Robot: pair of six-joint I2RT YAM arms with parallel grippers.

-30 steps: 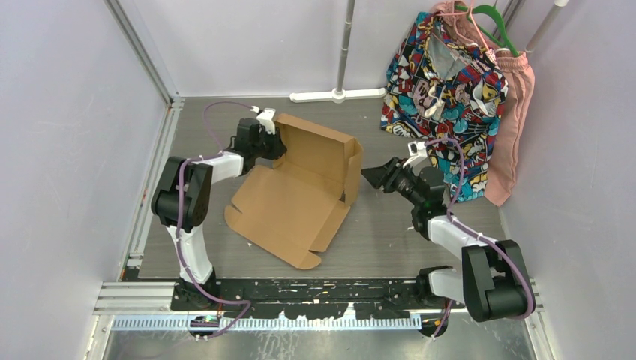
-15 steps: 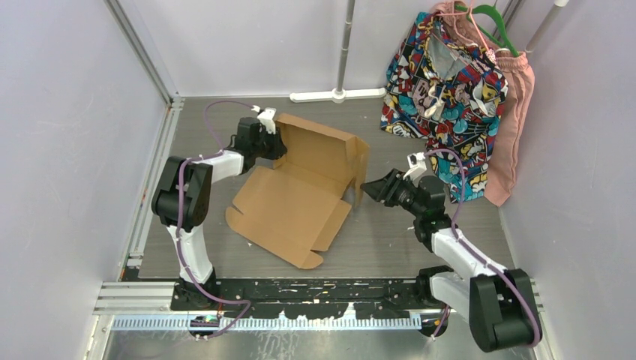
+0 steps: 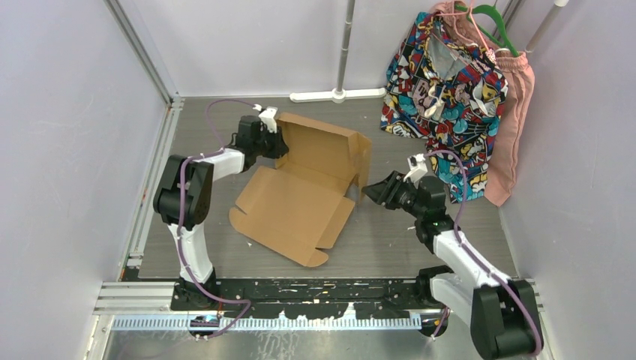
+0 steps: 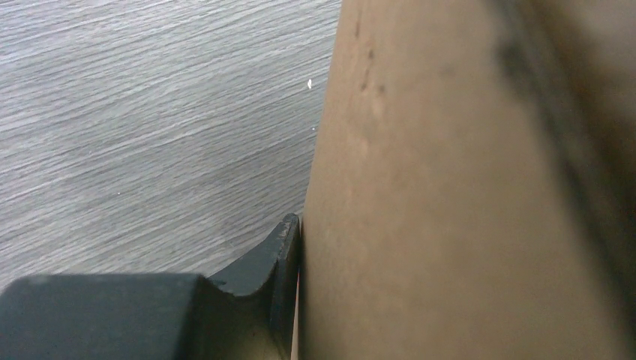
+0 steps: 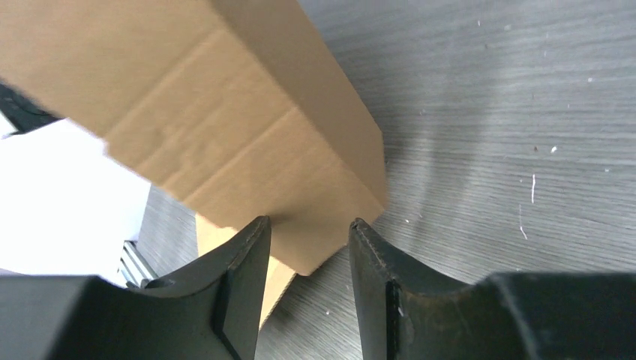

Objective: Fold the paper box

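A grey wood-grain table (image 3: 390, 240) carries the box (image 3: 292, 214) near its middle and a white pole foot (image 3: 337, 95) at its far edge.

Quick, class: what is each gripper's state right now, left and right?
Left gripper: closed on the paper box, pinching its raised left wall.
Right gripper: open, holding nothing; the box's corner sits just ahead of it.

I count one paper box (image 3: 300, 195), a plain brown corrugated cardboard sheet with flaps, on my one grey wood-grain table (image 3: 390, 240). There are two black two-finger grippers: the left gripper (image 3: 277, 144) and the right gripper (image 3: 369, 190). Two garments hang at the back: one multicoloured patterned garment (image 3: 442, 75) and one plain pink garment (image 3: 514, 112). I can be sure of one green hanger (image 3: 491, 19). There is one white upright pole (image 3: 345, 52).
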